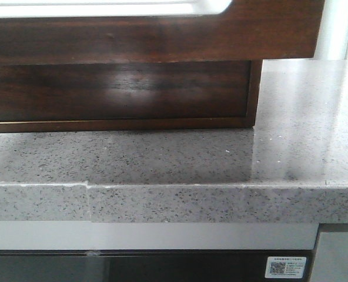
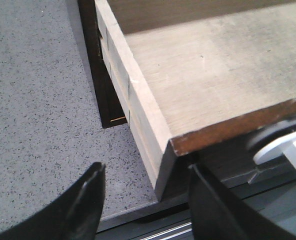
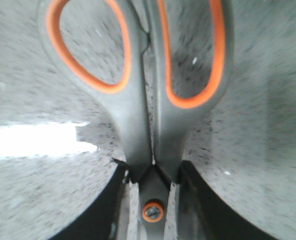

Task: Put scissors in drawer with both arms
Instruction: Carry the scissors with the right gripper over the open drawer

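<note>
The drawer (image 1: 162,36) shows in the front view as a wide glossy dark-brown front with a white rounded area along its top edge. In the left wrist view the drawer (image 2: 213,75) stands pulled out, with a bare pale wooden floor inside. My left gripper (image 2: 147,202) is open, and the drawer's front corner lies between its black fingers (image 2: 85,200). My right gripper (image 3: 150,175) is shut on grey scissors with orange-lined handles (image 3: 138,95), gripping near the orange pivot screw, above the countertop. Neither gripper shows in the front view.
The grey speckled stone countertop (image 1: 162,158) runs under the drawer, with a brighter part (image 1: 309,100) at the right. A darker recessed wooden panel (image 1: 115,88) sits below the drawer front. A white rounded piece (image 2: 283,147) shows beside the drawer front. A dark appliance with a QR sticker (image 1: 285,267) lies below the counter edge.
</note>
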